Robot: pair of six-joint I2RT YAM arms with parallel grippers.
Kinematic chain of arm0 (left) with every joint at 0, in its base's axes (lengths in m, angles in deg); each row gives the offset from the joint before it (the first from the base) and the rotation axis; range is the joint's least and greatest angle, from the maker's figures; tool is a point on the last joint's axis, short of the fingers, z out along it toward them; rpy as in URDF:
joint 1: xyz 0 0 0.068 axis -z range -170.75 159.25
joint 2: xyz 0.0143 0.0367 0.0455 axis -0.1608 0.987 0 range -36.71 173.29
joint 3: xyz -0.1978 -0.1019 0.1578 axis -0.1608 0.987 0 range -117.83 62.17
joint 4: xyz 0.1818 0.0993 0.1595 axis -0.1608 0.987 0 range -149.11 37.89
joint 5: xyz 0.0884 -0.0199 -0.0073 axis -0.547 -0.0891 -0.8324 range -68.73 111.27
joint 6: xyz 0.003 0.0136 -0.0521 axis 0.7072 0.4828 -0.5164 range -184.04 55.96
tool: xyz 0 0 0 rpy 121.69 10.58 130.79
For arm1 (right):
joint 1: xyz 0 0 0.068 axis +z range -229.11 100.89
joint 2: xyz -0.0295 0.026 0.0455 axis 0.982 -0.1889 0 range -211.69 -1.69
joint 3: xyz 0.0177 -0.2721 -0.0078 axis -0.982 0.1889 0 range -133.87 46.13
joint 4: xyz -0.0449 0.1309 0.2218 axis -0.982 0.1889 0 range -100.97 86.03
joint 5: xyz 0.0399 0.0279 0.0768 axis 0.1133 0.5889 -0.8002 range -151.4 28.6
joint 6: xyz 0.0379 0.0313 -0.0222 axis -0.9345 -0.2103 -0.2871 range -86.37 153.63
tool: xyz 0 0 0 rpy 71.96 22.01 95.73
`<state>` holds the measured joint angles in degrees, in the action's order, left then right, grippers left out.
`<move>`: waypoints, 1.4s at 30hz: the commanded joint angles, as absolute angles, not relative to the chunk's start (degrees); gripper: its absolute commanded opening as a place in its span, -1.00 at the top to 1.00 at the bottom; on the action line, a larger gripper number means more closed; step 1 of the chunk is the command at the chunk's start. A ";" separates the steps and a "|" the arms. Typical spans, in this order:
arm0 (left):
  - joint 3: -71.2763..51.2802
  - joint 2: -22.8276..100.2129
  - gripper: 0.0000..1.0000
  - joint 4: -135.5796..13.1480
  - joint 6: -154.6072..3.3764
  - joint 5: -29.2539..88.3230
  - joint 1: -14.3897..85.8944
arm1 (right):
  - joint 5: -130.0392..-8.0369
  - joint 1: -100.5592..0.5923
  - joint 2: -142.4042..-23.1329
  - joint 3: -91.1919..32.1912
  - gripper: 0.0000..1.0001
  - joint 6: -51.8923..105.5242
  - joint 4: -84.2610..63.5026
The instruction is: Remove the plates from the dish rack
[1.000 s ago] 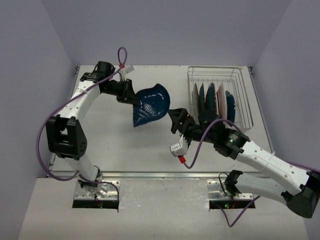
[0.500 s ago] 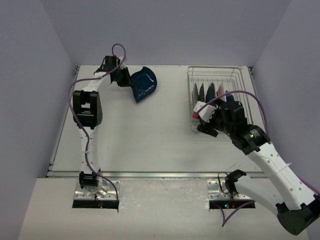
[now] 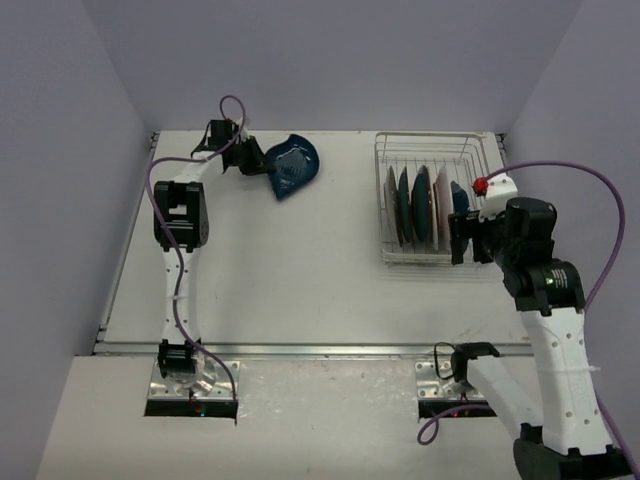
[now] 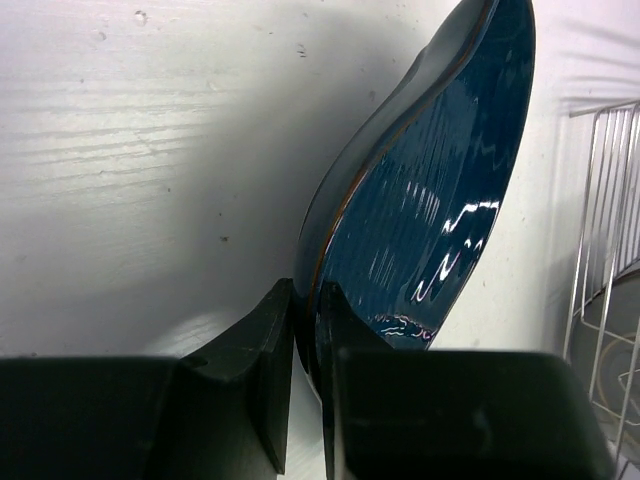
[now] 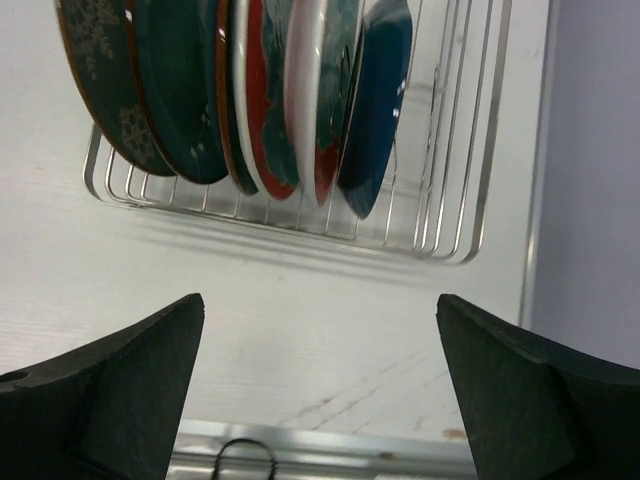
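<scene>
Dish glossy dk blue, leaf-shaped, maybe ribbed.

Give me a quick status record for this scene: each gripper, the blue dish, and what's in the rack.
left gripper: shut on the rim of the blue leaf-shaped dish
blue leaf-shaped dish: out of the rack, held by its edge, face up
right gripper: open, empty, facing the dish rack, not touching it
plates: several standing upright in the dish rack
</scene>
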<state>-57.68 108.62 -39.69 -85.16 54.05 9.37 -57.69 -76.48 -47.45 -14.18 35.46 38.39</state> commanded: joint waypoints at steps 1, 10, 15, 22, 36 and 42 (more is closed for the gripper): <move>-55.08 110.33 0.85 -42.15 -87.23 52.91 9.25 | -66.30 -84.19 -51.51 -16.09 -0.98 23.71 41.49; -52.97 107.85 0.00 -42.41 -90.14 54.14 6.53 | -76.31 -89.89 -62.17 -19.59 -0.86 23.46 40.22; -51.85 102.83 -0.29 -40.62 -88.02 55.05 4.58 | -79.41 -90.58 -68.25 -24.45 -0.51 27.51 36.98; -48.85 85.80 -0.52 -38.37 -78.46 52.77 3.63 | -81.96 -92.09 -75.04 -28.16 -0.26 32.92 34.12; -28.81 54.71 -0.69 -40.48 -70.02 55.47 3.63 | -94.59 -102.31 -90.89 -39.20 -0.13 47.34 39.99; -26.26 49.89 -0.71 -35.48 -66.16 51.79 3.63 | -99.89 -102.32 -100.19 -45.62 -0.07 46.55 47.03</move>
<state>-28.19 54.08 -38.77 -70.31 54.27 3.41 -94.07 -102.60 -95.08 -40.12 45.29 42.60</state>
